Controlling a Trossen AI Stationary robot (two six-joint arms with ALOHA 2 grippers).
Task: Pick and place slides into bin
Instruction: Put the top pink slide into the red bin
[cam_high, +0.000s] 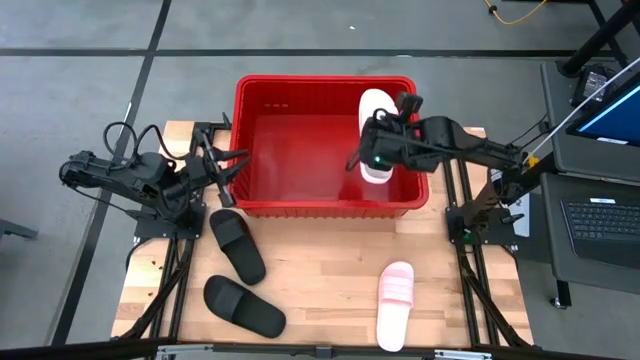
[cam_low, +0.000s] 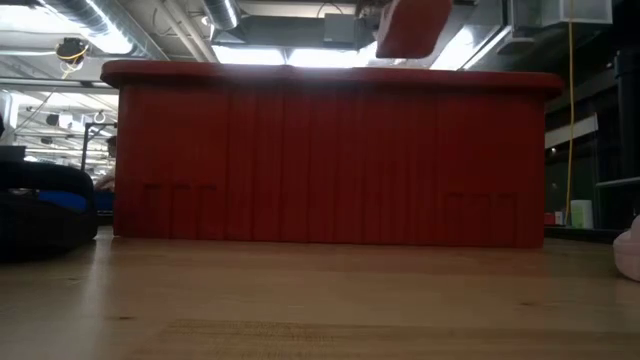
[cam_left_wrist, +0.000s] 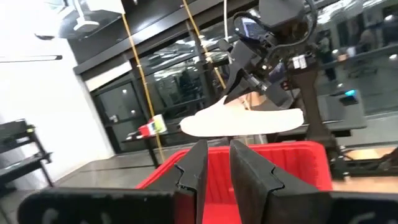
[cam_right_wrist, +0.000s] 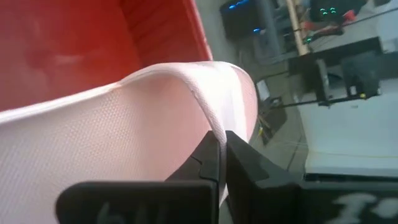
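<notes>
The red bin (cam_high: 262, 140) stands at the table's far middle. My right gripper (cam_high: 374, 150) is shut on a light pink slide (cam_high: 375, 108) above the bin's right part; the slide also shows in the left wrist view (cam_left_wrist: 249, 121) and above the rim in the low view (cam_low: 412, 25). The other pink slide (cam_high: 396, 303) lies sole down near the table's front right. Two black slides (cam_high: 237, 245) (cam_high: 243, 306) lie at the front left. My left gripper (cam_high: 232, 165) is empty, with a narrow gap between its fingers, its fingertips over the bin's left rim. My right gripper pinches the pink slide's wide strap by its edge (cam_right_wrist: 202, 102) between its two fingers (cam_right_wrist: 249, 177). The fingers come at it from above, slanting from the table's right. The slide hangs about level, lifted clear above the bin's rim, with its length running near to far.
The bin's thick rim and slotted walls (cam_low: 330, 160) rise high off the table. Bare wood (cam_high: 320, 270) lies between the black slides and the pink one. The arm stands (cam_high: 480, 215) flank the bin.
</notes>
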